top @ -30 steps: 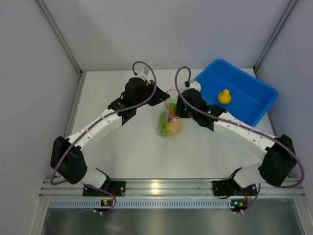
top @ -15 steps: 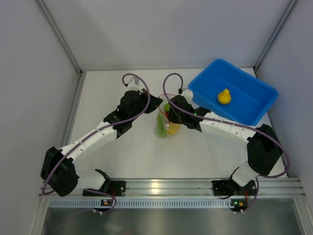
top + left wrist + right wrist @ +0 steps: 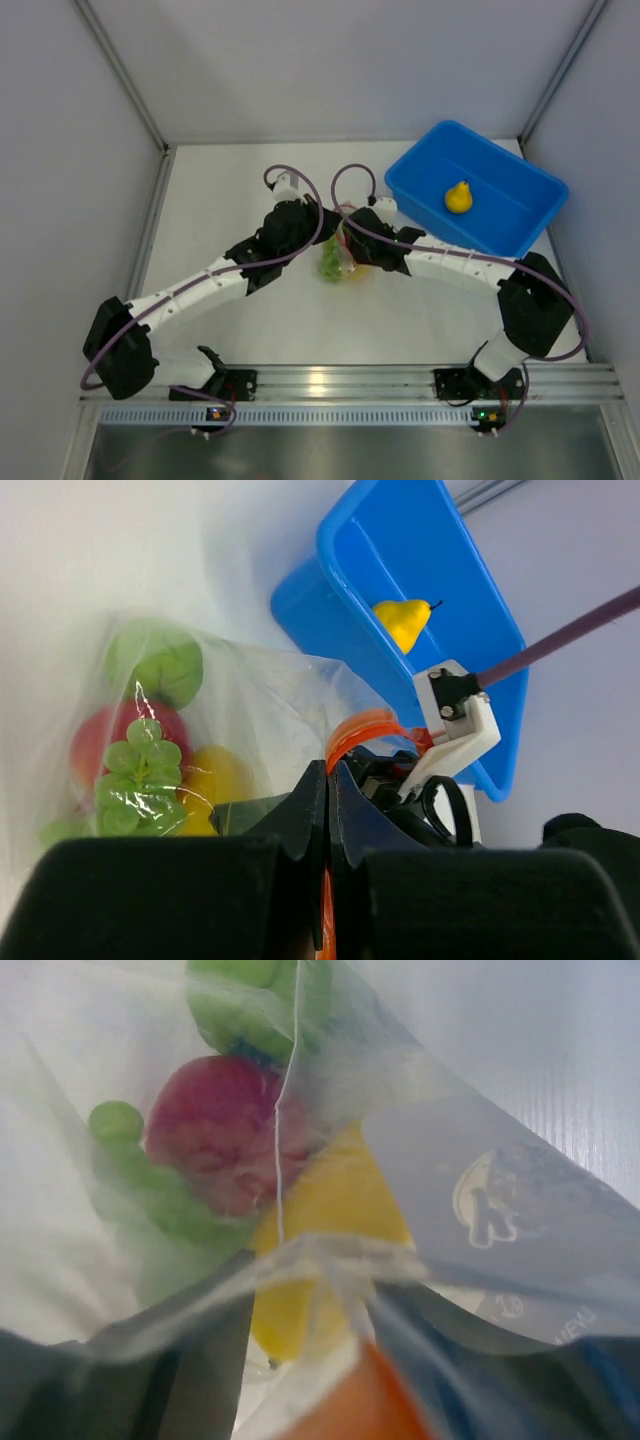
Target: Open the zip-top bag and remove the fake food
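Observation:
The zip-top bag (image 3: 336, 262) lies mid-table between my two grippers, clear and crinkly, with an orange-red strip (image 3: 362, 726). My left gripper (image 3: 330, 776) is shut on that strip at the bag's mouth. The fake food shows through the film: a green round fruit (image 3: 156, 661), a red apple (image 3: 220, 1145), green grapes (image 3: 138, 776) and a yellow pear (image 3: 322, 1228). My right gripper (image 3: 310, 1296) is pushed against the bag's mouth. Its dark fingers (image 3: 205, 1360) stand apart under the film, with the pear's end between them. In the top view it (image 3: 354, 248) sits right of the left gripper (image 3: 325, 228).
A blue bin (image 3: 500, 215) stands at the back right, just beyond the right forearm, with another yellow pear (image 3: 458, 196) in it. Grey walls close in the table at the left, back and right.
Both wrists have come nearer and lower, bringing the bag's mouth down with them. The right gripper has pushed down into the bag and its jaws have spread wider.

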Controlling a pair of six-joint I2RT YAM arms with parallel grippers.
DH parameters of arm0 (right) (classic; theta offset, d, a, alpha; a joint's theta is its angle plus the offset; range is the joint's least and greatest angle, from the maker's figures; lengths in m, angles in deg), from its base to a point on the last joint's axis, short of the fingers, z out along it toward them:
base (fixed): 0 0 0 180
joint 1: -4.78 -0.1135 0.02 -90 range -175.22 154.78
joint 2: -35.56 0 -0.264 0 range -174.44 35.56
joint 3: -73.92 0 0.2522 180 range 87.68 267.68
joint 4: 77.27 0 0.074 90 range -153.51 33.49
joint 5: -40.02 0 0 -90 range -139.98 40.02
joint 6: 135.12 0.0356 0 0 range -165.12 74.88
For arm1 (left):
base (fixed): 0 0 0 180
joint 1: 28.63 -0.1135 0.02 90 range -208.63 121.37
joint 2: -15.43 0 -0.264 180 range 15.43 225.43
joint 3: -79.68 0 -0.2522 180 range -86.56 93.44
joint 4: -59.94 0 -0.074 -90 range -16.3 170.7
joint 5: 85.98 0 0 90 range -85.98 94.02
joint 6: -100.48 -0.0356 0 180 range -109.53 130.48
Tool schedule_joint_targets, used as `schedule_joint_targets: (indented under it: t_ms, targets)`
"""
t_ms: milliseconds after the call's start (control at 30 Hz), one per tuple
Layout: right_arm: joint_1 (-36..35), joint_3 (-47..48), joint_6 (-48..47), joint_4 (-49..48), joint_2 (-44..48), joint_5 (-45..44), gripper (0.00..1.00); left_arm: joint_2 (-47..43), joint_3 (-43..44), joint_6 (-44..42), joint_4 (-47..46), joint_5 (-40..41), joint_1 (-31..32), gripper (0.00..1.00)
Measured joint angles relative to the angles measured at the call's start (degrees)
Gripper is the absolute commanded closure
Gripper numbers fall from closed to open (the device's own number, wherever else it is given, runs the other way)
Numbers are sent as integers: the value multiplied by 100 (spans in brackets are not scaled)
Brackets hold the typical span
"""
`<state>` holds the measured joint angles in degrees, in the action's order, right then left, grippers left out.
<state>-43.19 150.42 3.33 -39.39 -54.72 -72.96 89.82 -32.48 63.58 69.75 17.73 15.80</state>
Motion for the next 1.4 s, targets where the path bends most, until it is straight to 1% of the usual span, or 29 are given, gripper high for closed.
schedule_joint_targets:
  t_ms: [100, 267, 300, 333, 500, 533, 667, 800, 933, 1100, 1400]
  targets:
    - [2, -184, 68, -13, -35, 7, 49, 17, 0, -33, 2, 144, 125, 100]
    - [57, -654, 249, -448, -109, 199, 47, 118, -26, -28, 2, 179, 179, 100]
    - [66, -651, 264, -535, -131, 227, 45, 146, -28, -26, 0, 179, 181, 100]
    - [83, -651, 282, -619, -177, 280, 41, 177, -33, -26, 0, 181, 179, 100]
    - [90, -649, 369, -986, -437, 380, 39, 205, -52, -24, -4, 181, 177, 100]
    - [90, -647, 378, -1029, -472, 376, 37, 205, -63, -22, -9, 181, 177, 100]
    - [90, -632, 374, -1091, -741, 284, 36, 229, -98, -2, -7, 155, 177, 100]
    - [111, -616, 306, -1123, -951, 157, 39, 341, -131, -9, 87, 149, 170, 100]
    - [122, -608, 197, -1117, -957, 17, 50, 363, -131, -11, 79, 133, 170, 100]
    - [120, -684, -35, -981, -730, -50, 57, 374, -131, -31, 39, 136, 170, 100]
    - [-2, -656, -476, -487, 369, -354, 58, 573, -127, -61, -81, 133, 170, 100]
